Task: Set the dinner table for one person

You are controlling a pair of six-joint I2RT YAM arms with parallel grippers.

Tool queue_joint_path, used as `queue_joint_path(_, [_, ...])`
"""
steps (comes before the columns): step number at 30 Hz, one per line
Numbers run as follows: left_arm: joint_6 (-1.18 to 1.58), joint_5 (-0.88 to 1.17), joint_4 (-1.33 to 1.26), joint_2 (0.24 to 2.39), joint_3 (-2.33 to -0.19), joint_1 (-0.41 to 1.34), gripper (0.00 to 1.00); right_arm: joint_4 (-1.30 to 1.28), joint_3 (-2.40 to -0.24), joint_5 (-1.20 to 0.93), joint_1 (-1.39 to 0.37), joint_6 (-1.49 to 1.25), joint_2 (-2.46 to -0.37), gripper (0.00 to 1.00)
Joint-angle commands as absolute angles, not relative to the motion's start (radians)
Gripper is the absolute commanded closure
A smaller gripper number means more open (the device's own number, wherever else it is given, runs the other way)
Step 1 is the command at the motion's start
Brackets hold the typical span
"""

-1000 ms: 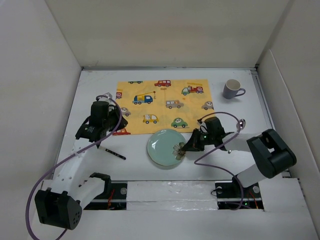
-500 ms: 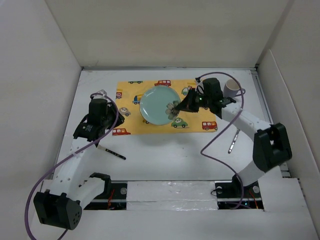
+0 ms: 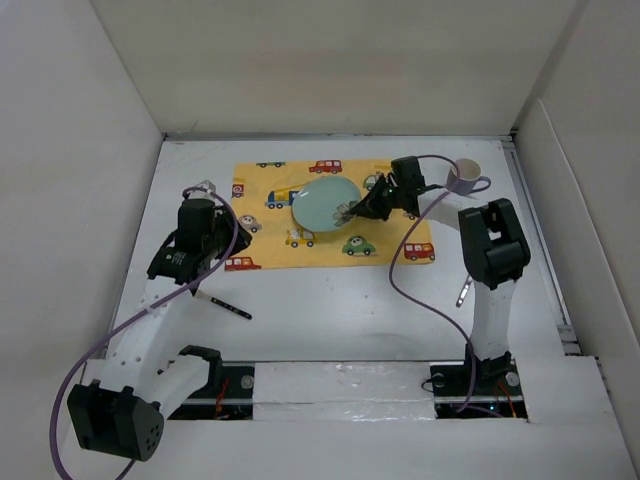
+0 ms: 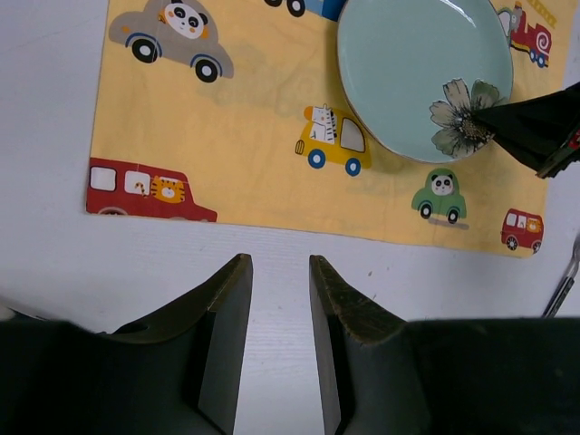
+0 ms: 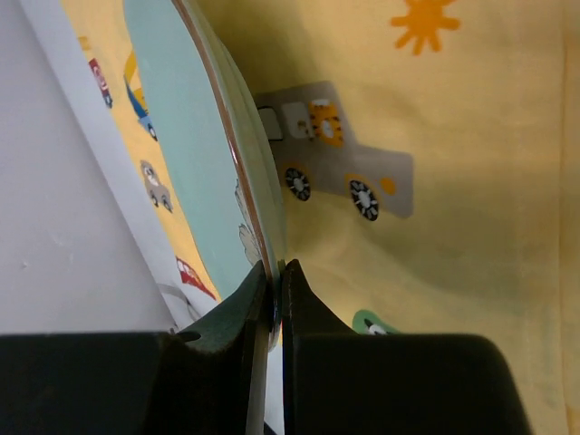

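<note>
The dinner table [image 3: 330, 310] is a plain white top with a yellow car-print placemat [image 3: 400, 215] at its back middle. A pale green plate [image 3: 322, 203] with a flower print is tilted over the placemat. My right gripper [image 3: 358, 209] is shut on its right rim. In the right wrist view, the fingers [image 5: 275, 267] pinch the plate's edge [image 5: 195, 154] above the mat [image 5: 435, 136]. My left gripper [image 3: 208, 245] hovers left of the mat. In the left wrist view it [image 4: 279, 263] stands open and empty over bare table, with the plate [image 4: 421, 72] ahead.
A grey mug [image 3: 463, 178] stands just off the placemat's back right corner. A metal utensil [image 3: 465, 290] lies on the right side of the table. A thin black utensil [image 3: 225, 307] lies near the left arm. White walls enclose the table on three sides.
The right arm carried the plate from the near table up onto the placemat area, and the plate now stands more tilted. The left jaws have parted slightly; that arm has barely moved.
</note>
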State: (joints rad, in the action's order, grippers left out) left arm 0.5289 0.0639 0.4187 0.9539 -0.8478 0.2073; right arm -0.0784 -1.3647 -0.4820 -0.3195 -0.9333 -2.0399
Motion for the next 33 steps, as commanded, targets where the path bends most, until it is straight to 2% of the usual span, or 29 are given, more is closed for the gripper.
queue_joint_path(1, [0.528,0.084,0.382,0.923,-0.824,0.206,0.71,0.123,-1.407,-0.554,-0.319,-1.029,-2.022,1.00])
queue_joint_path(5, [0.531,0.092,0.383,0.919,-0.807,0.206,0.71,0.161,-1.326,-0.532,-0.319,-1.055,-2.020,1.00])
queue_joint_path(6, [0.531,0.091,0.383,0.917,-0.804,0.206,0.71,0.161,-1.295,-0.520,-0.319,-1.055,-2.016,0.97])
queue_joint_path(7, [0.531,0.091,0.383,0.916,-0.802,0.206,0.71,0.166,-1.281,-0.515,-0.319,-1.055,-2.011,0.92])
queue_joint_path(8, [0.531,0.089,0.385,0.913,-0.796,0.206,0.71,0.160,-1.267,-0.512,-0.319,-1.051,-2.008,0.78])
queue_joint_path(10, [0.531,0.087,0.387,0.908,-0.793,0.206,0.71,0.108,-1.255,-0.503,-0.330,-1.016,-1.994,0.65])
queue_joint_path(11, [0.526,0.081,0.388,0.908,-0.792,0.206,0.71,0.086,-1.255,-0.496,-0.330,-1.005,-1.990,0.52])
queue_joint_path(14, [0.520,0.071,0.397,0.908,-0.799,0.206,0.71,0.017,-1.250,-0.466,-0.330,-0.956,-1.948,0.37])
queue_joint_path(17, [0.505,0.048,0.410,0.911,-0.825,0.206,0.71,-0.115,-1.293,-0.417,-0.330,-0.875,-1.873,0.35])
queue_joint_path(19, [0.486,0.034,0.422,0.916,-0.842,0.206,0.71,-0.235,-1.331,-0.368,-0.307,-0.793,-1.801,0.35])
queue_joint_path(20, [0.482,0.023,0.423,0.917,-0.857,0.206,0.71,-0.264,-1.362,-0.354,-0.295,-0.772,-1.778,0.49])
queue_joint_path(22, [0.466,0.020,0.423,0.922,-0.868,0.206,0.74,-0.304,-1.376,-0.265,-0.236,-0.726,-1.700,0.88])
queue_joint_path(23, [0.463,0.023,0.419,0.923,-0.873,0.206,0.86,-0.301,-1.382,-0.233,-0.207,-0.716,-1.680,1.00])
queue_joint_path(24, [0.456,0.031,0.414,0.930,-0.874,0.206,0.97,-0.302,-1.391,-0.185,-0.142,-0.694,-1.657,1.00])
queue_joint_path(26, [0.449,0.038,0.410,0.937,-0.873,0.206,1.00,-0.337,-1.423,-0.120,-0.074,-0.678,-1.660,1.00])
queue_joint_path(32, [0.445,0.060,0.376,0.945,-0.851,0.206,1.00,-0.524,-1.623,0.156,0.078,-0.617,-1.756,1.00])
queue_joint_path(33, [0.445,0.066,0.367,0.949,-0.848,0.206,0.96,-0.616,-1.699,0.225,0.098,-0.618,-1.822,0.96])
